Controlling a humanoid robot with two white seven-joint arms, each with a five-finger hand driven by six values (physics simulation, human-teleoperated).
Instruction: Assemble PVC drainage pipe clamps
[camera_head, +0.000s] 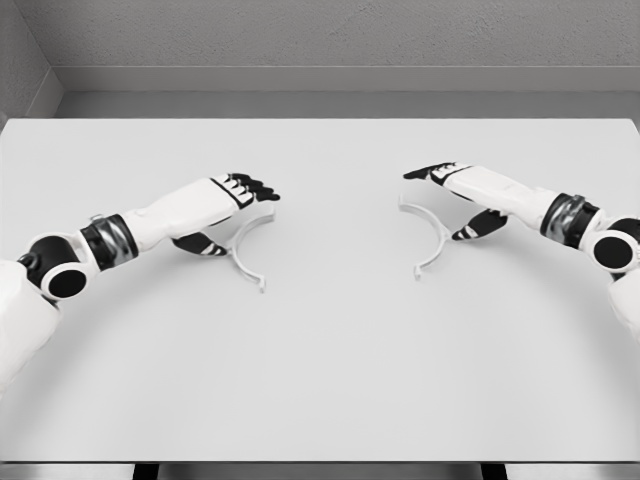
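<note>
Two white half-ring clamp pieces lie flat on the white table (320, 380). The left clamp half (243, 256) curves from beside my left hand down toward the table's middle. The right clamp half (432, 238) mirrors it on the other side. My left hand (235, 205) hovers over the upper end of the left piece, fingers stretched forward, thumb hanging below, holding nothing. My right hand (455, 195) is just right of the right piece, fingers extended toward the centre, thumb down, also holding nothing.
A grey wall runs along the table's far edge (320, 118). The table's front edge is near the bottom of the view. A gap of bare tabletop separates the two clamp halves.
</note>
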